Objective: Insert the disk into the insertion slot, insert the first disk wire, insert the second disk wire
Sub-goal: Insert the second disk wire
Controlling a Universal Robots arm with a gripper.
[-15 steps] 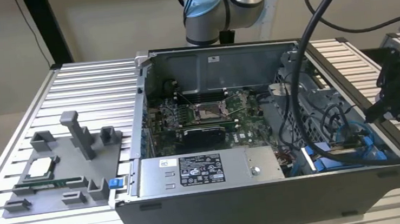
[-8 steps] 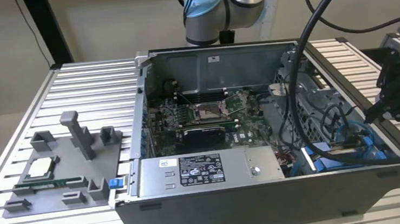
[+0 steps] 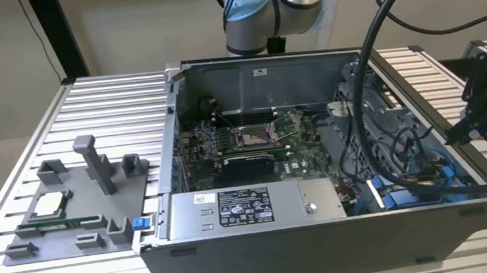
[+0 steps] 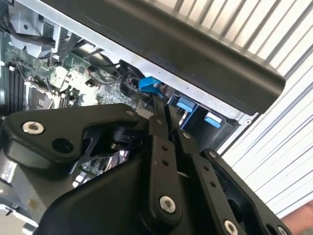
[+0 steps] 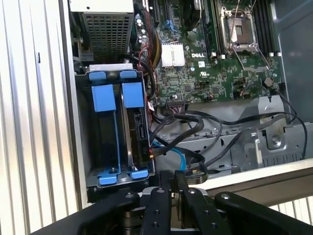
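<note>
— Where is the silver-grey hard drive in its blue plastic carrier (image 5: 138,129)?

— Seated edge-up in the grey metal bay with blue rails (image 5: 105,98), near the green motherboard (image 5: 215,73).

— And the black tool (image 5: 173,188)?

— Pressed together, holding nothing. The thin blue wire (image 5: 171,152) beside the bay looks limp and light; I'd grip its stiff plug.
</note>
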